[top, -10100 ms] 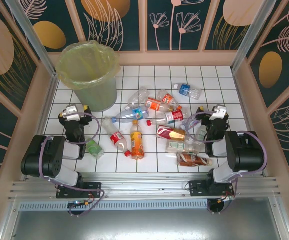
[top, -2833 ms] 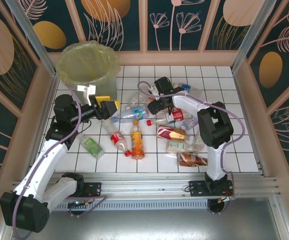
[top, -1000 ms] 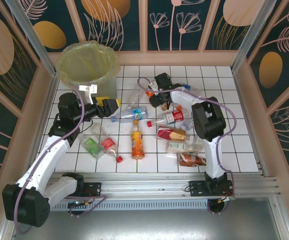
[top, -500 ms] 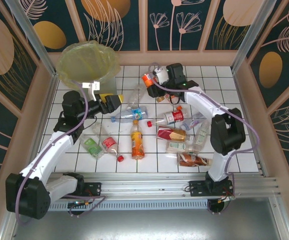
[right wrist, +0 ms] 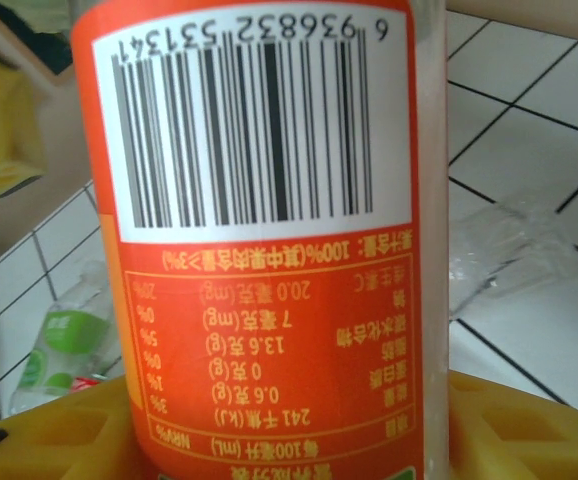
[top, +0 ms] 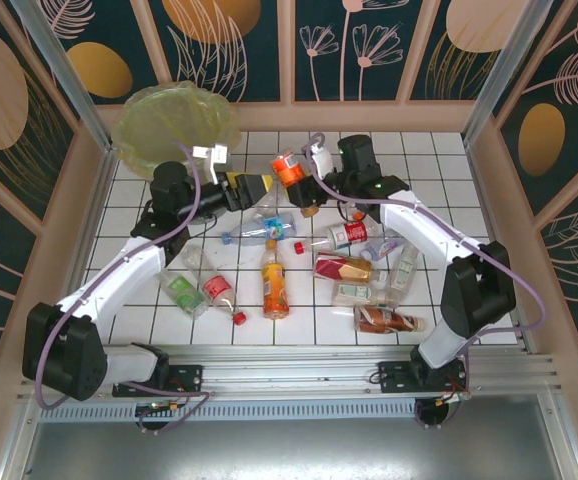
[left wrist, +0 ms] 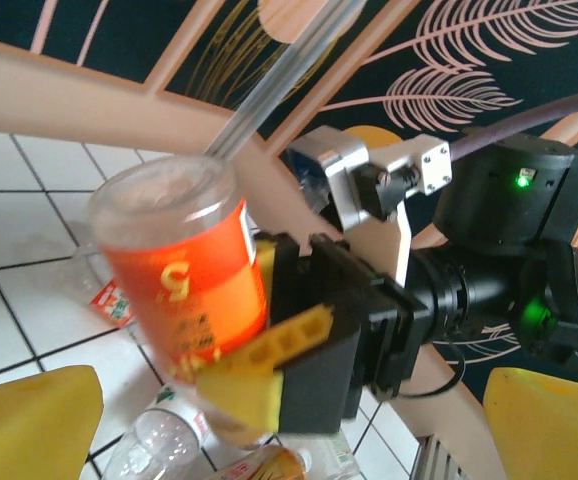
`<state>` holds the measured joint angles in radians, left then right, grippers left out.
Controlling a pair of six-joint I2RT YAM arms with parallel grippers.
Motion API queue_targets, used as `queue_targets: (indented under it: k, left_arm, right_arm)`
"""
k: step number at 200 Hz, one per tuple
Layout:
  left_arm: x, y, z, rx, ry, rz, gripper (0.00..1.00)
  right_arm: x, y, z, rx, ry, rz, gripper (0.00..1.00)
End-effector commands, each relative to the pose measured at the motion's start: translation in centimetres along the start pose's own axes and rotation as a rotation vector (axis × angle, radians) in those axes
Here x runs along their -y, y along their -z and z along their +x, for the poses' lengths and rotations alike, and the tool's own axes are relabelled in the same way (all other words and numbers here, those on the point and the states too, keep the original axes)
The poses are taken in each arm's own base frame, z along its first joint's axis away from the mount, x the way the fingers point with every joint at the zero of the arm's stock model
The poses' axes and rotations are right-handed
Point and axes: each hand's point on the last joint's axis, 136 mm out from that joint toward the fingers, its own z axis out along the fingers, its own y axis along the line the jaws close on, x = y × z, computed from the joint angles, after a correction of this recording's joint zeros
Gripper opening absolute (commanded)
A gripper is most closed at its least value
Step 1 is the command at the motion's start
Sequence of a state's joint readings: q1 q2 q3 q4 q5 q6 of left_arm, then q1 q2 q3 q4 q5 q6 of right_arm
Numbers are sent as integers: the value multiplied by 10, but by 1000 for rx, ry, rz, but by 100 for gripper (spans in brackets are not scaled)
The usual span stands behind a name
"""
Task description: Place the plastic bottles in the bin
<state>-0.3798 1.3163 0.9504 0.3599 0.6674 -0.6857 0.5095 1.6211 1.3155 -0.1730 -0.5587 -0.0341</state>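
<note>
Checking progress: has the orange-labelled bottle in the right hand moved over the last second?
Yes. The orange-labelled bottle, gripped by the right hand, has moved left and slightly nearer to the arm bases, closer to the bin.

The orange-labelled bottle (top: 287, 168) is showing clear glossy plastic; the table (top: 439, 160) is gleaming with smooth white tiles; the bin (top: 141, 148) is wearing translucent film.
</note>
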Motion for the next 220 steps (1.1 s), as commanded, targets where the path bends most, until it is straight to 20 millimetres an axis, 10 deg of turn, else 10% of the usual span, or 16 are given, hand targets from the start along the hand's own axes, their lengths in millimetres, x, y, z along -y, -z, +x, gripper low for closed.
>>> queue_targets:
  k: [1, 111, 220]
  left_arm:
    - [9, -12, -13, 25, -27, 17, 98]
    - [-6, -31, -7, 6, 3, -19, 98]
    - [-6, -33, -8, 20, 30, -6, 70]
  right_arm:
    - [-27, 11, -16, 63, 28, -70, 58]
    - [-59, 13, -14, 58, 45, -148, 58]
    - [-62, 15, -7, 52, 38, -156, 58]
